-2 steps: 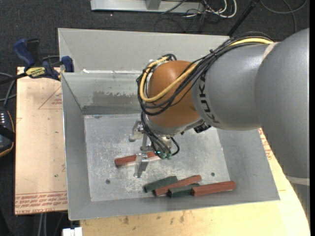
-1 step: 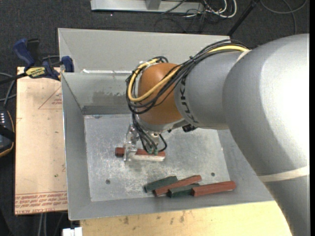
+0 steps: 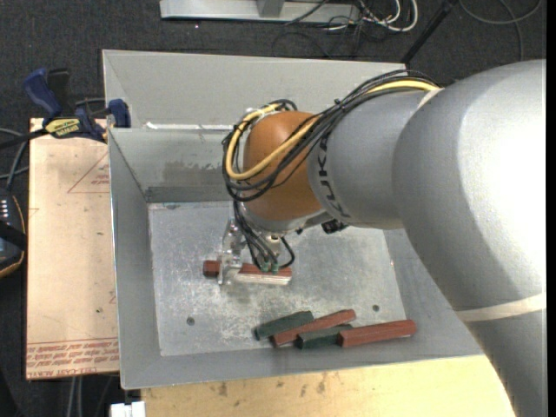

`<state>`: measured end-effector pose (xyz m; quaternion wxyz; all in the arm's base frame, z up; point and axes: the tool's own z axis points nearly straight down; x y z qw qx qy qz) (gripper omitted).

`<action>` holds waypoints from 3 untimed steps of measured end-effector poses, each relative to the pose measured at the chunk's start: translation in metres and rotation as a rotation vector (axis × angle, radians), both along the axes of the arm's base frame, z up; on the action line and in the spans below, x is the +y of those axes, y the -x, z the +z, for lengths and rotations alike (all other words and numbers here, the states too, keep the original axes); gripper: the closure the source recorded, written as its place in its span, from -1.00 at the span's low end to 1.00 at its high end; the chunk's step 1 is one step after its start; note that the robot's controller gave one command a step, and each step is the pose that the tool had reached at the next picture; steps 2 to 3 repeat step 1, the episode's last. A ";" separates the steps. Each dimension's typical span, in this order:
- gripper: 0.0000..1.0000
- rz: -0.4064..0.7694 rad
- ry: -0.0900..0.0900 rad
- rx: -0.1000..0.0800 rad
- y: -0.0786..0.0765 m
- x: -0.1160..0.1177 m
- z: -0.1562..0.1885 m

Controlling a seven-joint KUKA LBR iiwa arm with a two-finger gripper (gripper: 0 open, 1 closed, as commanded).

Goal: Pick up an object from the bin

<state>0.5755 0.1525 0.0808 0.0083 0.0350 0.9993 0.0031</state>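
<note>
My gripper is low over the bin floor, left of the middle, below the orange wrist cover. Right under it lies a reddish-brown flat bar with a pale strip along its lower edge. The bar's dark red left end sticks out to the left of the gripper's metal, which crosses in front of the bar. The gripper touches or nearly touches the bar; the cover hides its upper part.
Near the bin's front wall lies a small cluster of bars: a dark green one, a brown one, another dark green one and a longer red one. The big grey arm hangs over the bin's right side.
</note>
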 end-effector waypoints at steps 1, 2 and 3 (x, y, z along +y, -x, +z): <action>1.00 0.004 0.004 0.014 -0.012 -0.016 0.147; 1.00 0.004 0.004 0.014 -0.012 -0.016 0.147; 1.00 0.004 0.004 0.014 -0.012 -0.016 0.147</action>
